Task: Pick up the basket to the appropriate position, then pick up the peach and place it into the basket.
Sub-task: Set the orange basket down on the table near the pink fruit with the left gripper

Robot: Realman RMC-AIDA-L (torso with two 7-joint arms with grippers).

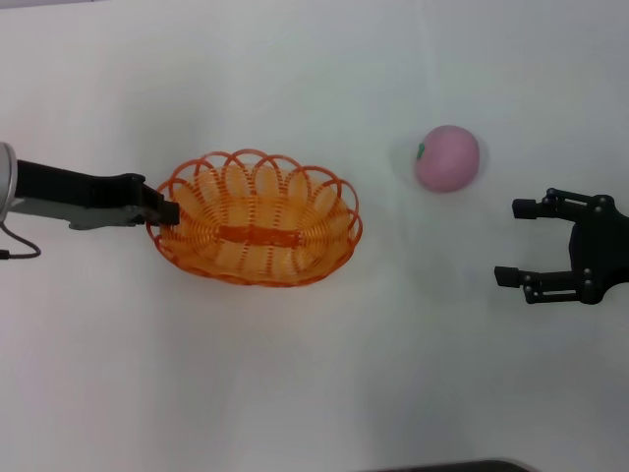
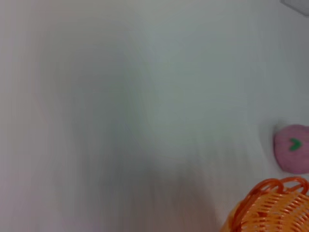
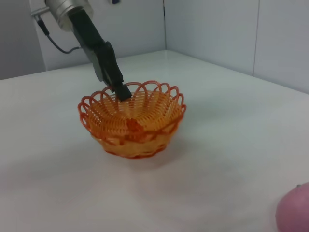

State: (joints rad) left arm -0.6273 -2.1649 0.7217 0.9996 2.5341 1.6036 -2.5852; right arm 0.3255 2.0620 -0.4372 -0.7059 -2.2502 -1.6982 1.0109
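Observation:
The orange wire basket (image 1: 329, 241) sits on the white table left of centre. My left gripper (image 1: 167, 213) is shut on its left rim; the right wrist view shows the black fingers (image 3: 120, 89) clamped over a rim loop of the basket (image 3: 133, 128). The pink peach (image 1: 447, 157) lies on the table to the right of the basket, apart from it. My right gripper (image 1: 509, 242) is open and empty, low on the right, nearer to me than the peach. The left wrist view shows part of the basket's rim (image 2: 270, 203) and the peach (image 2: 292, 147). The peach's edge also shows in the right wrist view (image 3: 295, 212).
The white table (image 1: 314, 393) spreads all round. White wall panels (image 3: 231, 29) stand beyond the table's far edge in the right wrist view. A dark edge (image 1: 462, 466) shows at the near border of the head view.

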